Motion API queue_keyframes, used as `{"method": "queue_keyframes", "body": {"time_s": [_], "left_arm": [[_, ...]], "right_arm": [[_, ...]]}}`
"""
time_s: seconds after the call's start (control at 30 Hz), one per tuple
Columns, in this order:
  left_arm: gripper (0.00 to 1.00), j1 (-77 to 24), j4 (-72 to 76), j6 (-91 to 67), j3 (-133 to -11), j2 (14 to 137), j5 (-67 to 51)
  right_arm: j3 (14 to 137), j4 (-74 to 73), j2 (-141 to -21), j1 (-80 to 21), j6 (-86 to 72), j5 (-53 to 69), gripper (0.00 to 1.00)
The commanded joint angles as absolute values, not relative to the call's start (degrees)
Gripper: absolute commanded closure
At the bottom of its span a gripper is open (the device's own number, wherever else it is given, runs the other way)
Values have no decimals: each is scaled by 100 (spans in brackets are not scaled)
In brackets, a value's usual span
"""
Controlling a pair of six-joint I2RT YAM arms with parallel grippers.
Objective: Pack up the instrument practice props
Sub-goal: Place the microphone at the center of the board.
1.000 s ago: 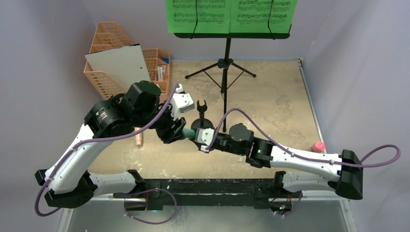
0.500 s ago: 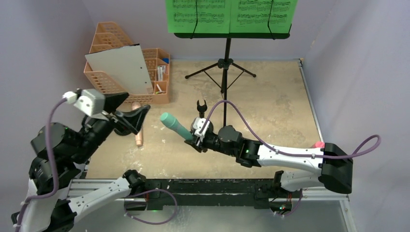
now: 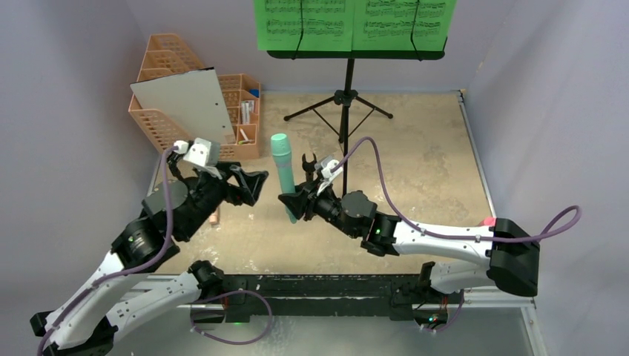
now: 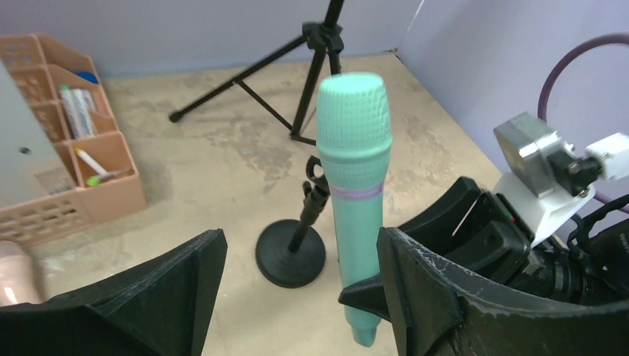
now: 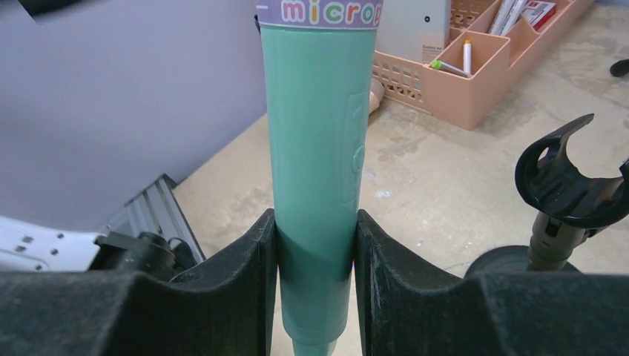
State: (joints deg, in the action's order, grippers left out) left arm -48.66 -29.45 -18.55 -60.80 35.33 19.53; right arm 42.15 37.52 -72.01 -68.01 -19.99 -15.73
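Just left of the holder (image 4: 291, 256): mint microphone (image 3: 282, 167), upright, gripped low in your right gripper (image 5: 314, 252) jaws.
Left gripper (image 3: 254, 187): farther left, jaws wide, empty.

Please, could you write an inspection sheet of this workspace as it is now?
Surface: tan tabletop, blotchy.
Job's things: mint microphone held upright; music stand with two green pages at the back; one black holder standing; pale pink object lying at left.
Clutter: orange organizer, grey-white board leaning on it.
Grippers: left gripper, jaws open, empty; right gripper, jaws shut on the mint microphone.
Cables: purple cables loop loosely at both sides.
Surroundings: plain lilac walls.
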Motion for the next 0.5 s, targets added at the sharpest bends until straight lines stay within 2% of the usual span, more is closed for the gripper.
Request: {"method": "queue_keyframes", "body": {"time_s": [0.0,0.3,0.47], "left_arm": [[23,-4852,-2011,-2621,-5526,3583,1599],[26,-4856,-771,-3583,-4675,3942,1270],[32,-4857,-285,-3733,-4435,4125,1314]], "right_arm": [[4254,4423,-7189,-6785,-2721,-1925,100],[4101,4866,-7282,-6785,-2727,-1688,100],[3991,5142,-7399,-6782,-2716,-1563,100]]}}
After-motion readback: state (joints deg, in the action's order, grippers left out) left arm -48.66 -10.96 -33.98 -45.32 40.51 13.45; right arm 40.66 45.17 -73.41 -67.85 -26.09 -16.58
